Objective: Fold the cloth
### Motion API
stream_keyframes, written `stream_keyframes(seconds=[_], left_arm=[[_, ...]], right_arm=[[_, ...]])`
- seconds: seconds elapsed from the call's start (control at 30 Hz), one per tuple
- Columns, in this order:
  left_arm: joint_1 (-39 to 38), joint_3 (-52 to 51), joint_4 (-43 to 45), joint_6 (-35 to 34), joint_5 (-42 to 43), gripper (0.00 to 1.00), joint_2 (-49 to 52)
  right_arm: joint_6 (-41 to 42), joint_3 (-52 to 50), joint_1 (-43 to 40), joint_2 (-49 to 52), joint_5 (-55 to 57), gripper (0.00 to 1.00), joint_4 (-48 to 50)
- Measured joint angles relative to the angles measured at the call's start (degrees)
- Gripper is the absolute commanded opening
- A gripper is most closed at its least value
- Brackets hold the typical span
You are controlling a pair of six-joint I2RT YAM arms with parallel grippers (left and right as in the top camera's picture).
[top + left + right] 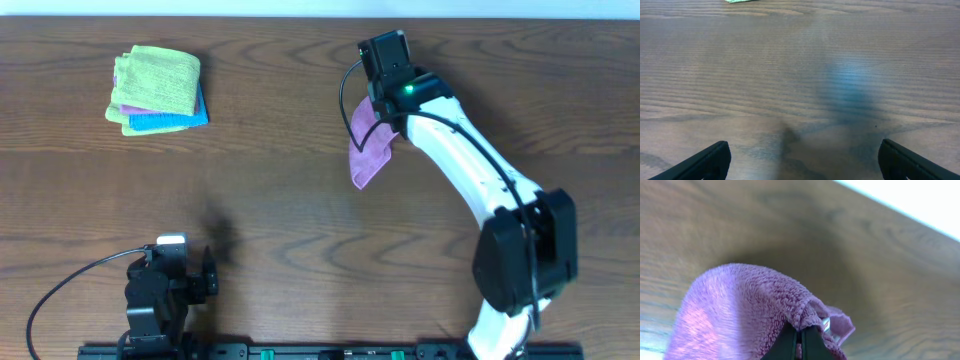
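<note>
Right claw (799, 342) clenches the purple cloth (740, 310); only its wrist view shows the white tag (826, 325). Left claw (802, 157), at seven o'clock overhead, sits released.

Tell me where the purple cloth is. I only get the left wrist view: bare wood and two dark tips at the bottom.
Observer: The cloth is across the table on the right side, hanging from the right hand.
Operator: Is it actually gripped?
Observer: Yes, the right hand is shut on a bunched edge, next to a small white tag.
Operator: And the green sliver at my top edge?
Observer: That is a folded lime-green cloth, stacked on a blue cloth at the far left of the table.
</note>
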Motion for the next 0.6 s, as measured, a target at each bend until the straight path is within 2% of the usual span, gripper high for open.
stream_keyframes(seconds=[0.23, 0.47, 0.6], left_arm=[[0.0, 0.0, 0.0, 0.0, 0.0, 0.95, 0.0], [0.0, 0.0, 0.0, 0.0, 0.0, 0.96, 0.0], [0.0, 0.0, 0.0, 0.0, 0.0, 0.95, 0.0]], right_arm=[[-2.84, 3.52, 0.46, -5.75, -2.56, 0.01, 1.07], [-2.93, 3.52, 1.62, 1.07, -11.43, 0.01, 2.6], [-2.91, 3.41, 4.5, 6.6, -13.81, 0.01, 9.84]])
